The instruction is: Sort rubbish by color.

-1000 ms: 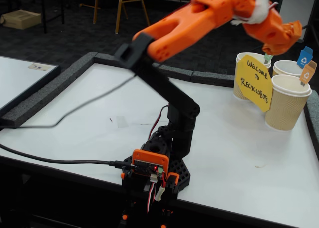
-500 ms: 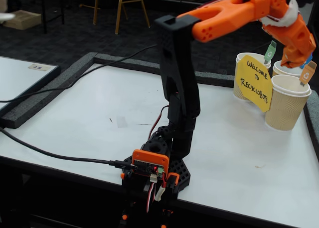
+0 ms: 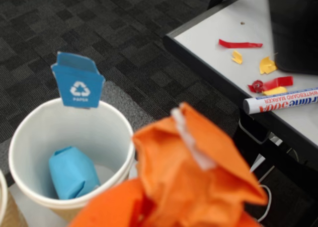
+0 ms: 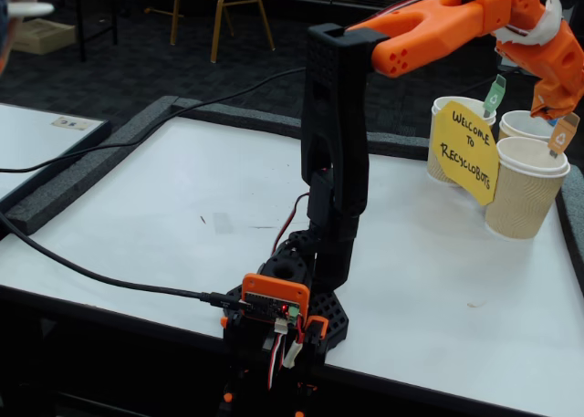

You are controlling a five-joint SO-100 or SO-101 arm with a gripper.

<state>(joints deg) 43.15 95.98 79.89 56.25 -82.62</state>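
Showing only in the wrist view, blue wad (image 3: 72, 172) sits in a cup (image 3: 107, 132); tool (image 4: 558, 105) state unclear.

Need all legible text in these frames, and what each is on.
"WELCOME TO RECYCLOBOTS": yellow sign leaning on the cups, fixed view.
"PAPER", under a recycling symbol: blue tag on the cup holding the blue wad, wrist view.
"WHITEBOARD MARKER": marker on the neighbouring table; its brand lettering reads "Artline 500A".
Green tag and orange tag: symbols only, text too small.
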